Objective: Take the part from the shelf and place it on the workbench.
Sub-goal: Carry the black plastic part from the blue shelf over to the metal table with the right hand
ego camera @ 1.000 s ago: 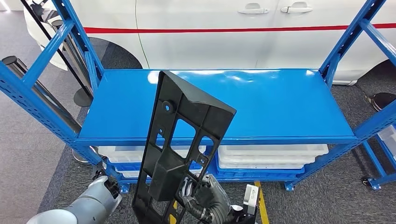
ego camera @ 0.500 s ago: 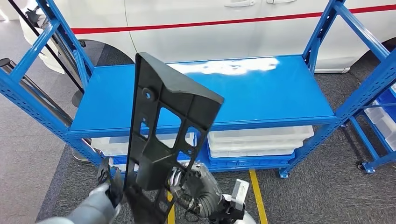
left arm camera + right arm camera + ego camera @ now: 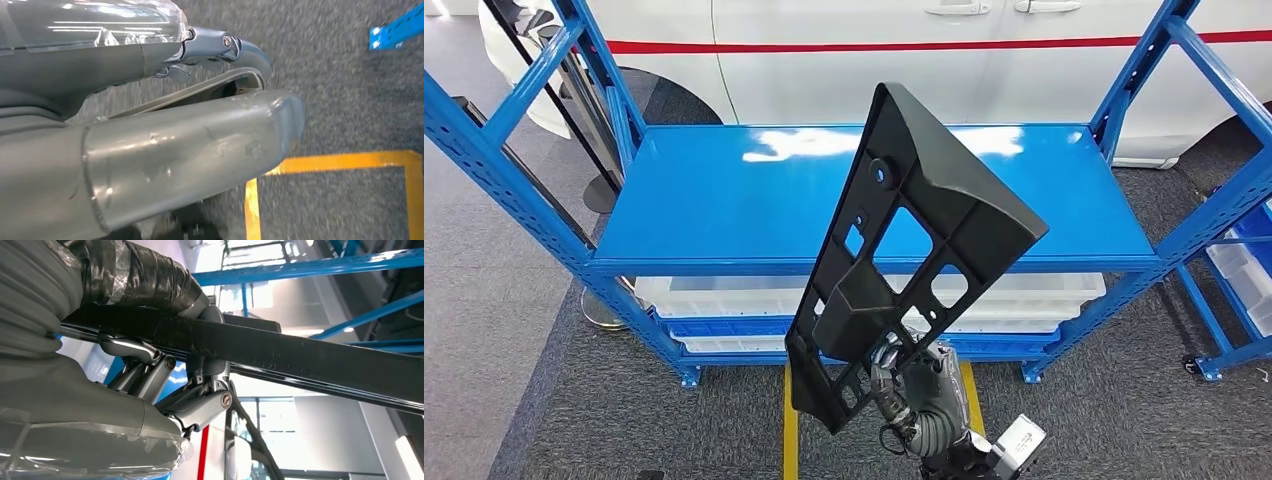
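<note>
A long, flat black part (image 3: pixel 894 260) — a moulded plastic bracket with cut-out windows, round bolt holes and a raised wedge-shaped block along one side — stands upright in the air in front of a blue shelf (image 3: pixel 724 200). It is off the shelf, touching none of its boards, and leans so that its top end tilts toward the shelf's right rear corner. The workbench cannot be made out.

The robot's right hand (image 3: pixel 904 375) holds the part at its lower end. From the right wrist camera the grey fingers (image 3: pixel 200 390) are clamped around the part's thin edge, with the taped thumb (image 3: pixel 145 282) pressed on the opposite face. The left hand (image 3: pixel 165 145) hangs above grey carpet marked with yellow tape; whether its fingers are apart or together I cannot tell (the thumb hides most of them).

The part looks stiff and fairly light, judging by its thin ribbed walls, and smooth enough to slip. Held low on its length, it is likely to act as a lever and want to swing or twist in the grip. A firmer hold would probably be nearer the middle, through one of the windows or around the thick block — or with the second hand steadying the upper end.

Behind the shelf stands a white car (image 3: pixel 844 60) with a red stripe, and white trays (image 3: pixel 1014 300) sit on the lower board.
</note>
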{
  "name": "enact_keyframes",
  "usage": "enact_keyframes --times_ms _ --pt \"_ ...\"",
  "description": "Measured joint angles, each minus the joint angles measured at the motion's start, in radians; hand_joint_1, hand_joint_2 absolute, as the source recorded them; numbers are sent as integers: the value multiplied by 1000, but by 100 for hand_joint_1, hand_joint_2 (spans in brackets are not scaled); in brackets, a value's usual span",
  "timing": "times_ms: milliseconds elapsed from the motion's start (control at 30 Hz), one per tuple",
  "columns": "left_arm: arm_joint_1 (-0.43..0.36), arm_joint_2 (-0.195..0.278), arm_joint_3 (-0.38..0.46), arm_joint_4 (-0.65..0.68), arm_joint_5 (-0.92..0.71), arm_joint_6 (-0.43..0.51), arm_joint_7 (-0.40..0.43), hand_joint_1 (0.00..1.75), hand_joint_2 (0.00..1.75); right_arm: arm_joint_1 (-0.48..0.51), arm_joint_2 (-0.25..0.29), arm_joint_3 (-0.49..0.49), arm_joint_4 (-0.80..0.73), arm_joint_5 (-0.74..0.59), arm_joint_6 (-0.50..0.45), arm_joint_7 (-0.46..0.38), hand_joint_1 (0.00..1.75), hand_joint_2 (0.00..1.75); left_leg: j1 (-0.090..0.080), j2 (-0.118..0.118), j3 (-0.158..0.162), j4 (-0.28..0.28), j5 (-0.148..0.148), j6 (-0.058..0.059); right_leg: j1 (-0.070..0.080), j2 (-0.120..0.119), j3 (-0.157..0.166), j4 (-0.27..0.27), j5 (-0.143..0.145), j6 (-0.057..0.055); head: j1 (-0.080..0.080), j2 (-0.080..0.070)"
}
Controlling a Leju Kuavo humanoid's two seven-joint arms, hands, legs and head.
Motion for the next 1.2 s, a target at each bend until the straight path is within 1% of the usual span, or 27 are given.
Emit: enact_keyframes --times_ms 33,67,100,167,200,233,267,367,400,433,533,567,600,633,733,767,800,867,900,933,967,1033,1067,1100,1133,1167,1200 --pt "0 2 -6 -1 -7 1 0 0 0 2 0 -1 0 4 -7 0 175 175 0 0 -5 1 2 0 -3 0 -22 56 -25 4 0 0" --pt "0 3 -12 -2 -13 2 -1 0 0 4 0 -3 -1 9 -14 0 175 175 0 0 -9 3 4 0 -6 0 -30 85 -31 7 0 0" --pt "-1 4 -18 -3 -19 3 -2 0 0 7 0 -5 -1 13 -22 0 175 175 0 0 -12 6 6 -1 -9 0 -19 77 -19 9 0 0" --pt "-2 5 -28 -3 -28 4 -5 0 0 10 0 -9 -6 22 -38 -2 175 175 2 -1 -17 14 5 -6 -15 -1 51 -42 39 10 0 0" --pt "-3 4 -33 -4 -31 4 -8 0 0 13 0 -12 -9 26 -46 -4 175 175 0 -1 -19 21 4 -11 -14 0 86 -106 61 8 0 0" --pt "-3 4 -36 -4 -33 5 -10 0 0 17 0 -15 -13 29 -53 -6 175 175 -1 -1 -22 26 3 -17 -13 0 108 -150 72 4 0 0" --pt "-4 4 -37 -4 -35 6 -12 0 0 24 0 -20 -16 31 -58 -8 175 175 -3 -2 -24 29 3 -23 -10 1 117 -170 74 -1 0 0" --pt "-4 5 -38 -4 -28 0 -19 0 0 52 1 -38 -24 24 -66 -18 175 175 0 -2 -27 30 5 -40 -7 3 113 -175 81 -22 0 0" --pt "-3 5 -37 -4 -23 -6 -20 0 0 60 2 -46 -26 18 -68 -21 175 175 2 -2 -32 40 -5 -46 -8 3 111 -177 85 -29 0 0" --pt "-2 5 -37 -4 -18 -14 -21 0 0 68 3 -54 -28 11 -68 -24 175 175 3 -2 -44 68 -27 -51 -10 2 109 -179 90 -35 0 0" --pt "4 6 -34 -4 -5 -34 -21 0 0 95 7 -80 -31 -9 -60 -29 175 175 5 -3 -115 247 -136 -61 -7 -2 98 -179 100 -46 0 0" --pt "7 7 -32 -4 0 -40 -20 0 0 104 8 -89 -31 -14 -56 -29 175 175 5 -3 -131 294 -156 -61 -6 -2 94 -177 101 -47 0 0" --pt "10 8 -30 -4 3 -45 -17 0 0 113 8 -99 -31 -19 -51 -29 175 175 5 -3 -128 304 -155 -59 -4 -2 90 -176 103 -48 0 0" --pt "12 9 -27 -4 7 -50 -14 0 0 122 8 -107 -31 -24 -47 -29 175 175 4 -3 -106 276 -137 -55 -2 -1 87 -174 104 -47 0 0" --pt "16 16 -14 -4 16 -58 -3 0 0 138 10 -126 -31 -31 -37 -32 175 175 -2 -5 12 76 -62 -34 2 0 84 -170 107 -42 0 0" --pt "17 17 -11 -4 17 -60 -2 0 0 141 12 -130 -31 -32 -35 -33 175 175 -6 -6 33 37 -51 -29 3 0 83 -170 110 -38 0 0" --pt "17 19 -8 -4 17 -60 -1 0 0 144 12 -133 -31 -33 -35 -34 175 175 -9 -6 38 22 -49 -26 2 -1 80 -171 113 -32 0 0" --pt "20 20 -4 -4 17 -60 0 0 0 148 14 -139 -31 -33 -34 -35 175 175 -8 -6 35 14 -35 -19 0 -1 77 -173 120 -17 0 0" --pt "20 21 -2 -4 17 -61 2 0 0 150 15 -142 -31 -33 -32 -35 175 175 -6 -4 33 6 -26 -14 0 0 75 -169 113 -10 0 0" --pt "20 21 -1 -4 17 -61 4 0 0 151 15 -145 -31 -34 -29 -36 175 175 -3 -2 29 -2 -15 -7 0 0 68 -153 92 -4 0 0" --pt "20 21 1 -4 18 -62 9 0 0 152 15 -148 -30 -36 -25 -36 175 175 -1 0 23 -8 -6 -2 -1 1 56 -117 56 1 0 0" --pt "21 21 8 -4 20 -64 22 0 0 156 15 -152 -27 -42 -14 -36 175 175 -2 3 2 -6 7 2 -5 2 20 -4 -29 8 0 0" --pt "22 21 12 -4 21 -66 32 0 0 160 15 -154 -25 -46 -8 -36 175 175 -3 5 -10 -3 13 2 -6 2 7 50 -56 12 0 0" --pt "24 21 17 -4 22 -68 44 0 0 164 15 -156 -21 -51 0 -36 175 175 -3 9 -22 0 18 1 -8 2 7 78 -59 15 0 0" --pt "27 21 21 -4 22 -70 57 0 0 167 15 -158 -17 -56 9 -36 175 175 -2 14 -33 5 23 -1 -10 0 24 72 -42 18 0 0" --pt "30 21 25 -4 23 -72 71 0 0 169 15 -159 -12 -61 19 -37 175 175 -1 20 -44 10 26 -3 -12 -4 58 31 -12 21 0 0" --pt "33 21 30 -4 23 -75 86 0 0 170 15 -161 -8 -66 30 -38 175 175 -1 26 -54 17 28 -6 -14 -17 103 -35 11 22 0 0"
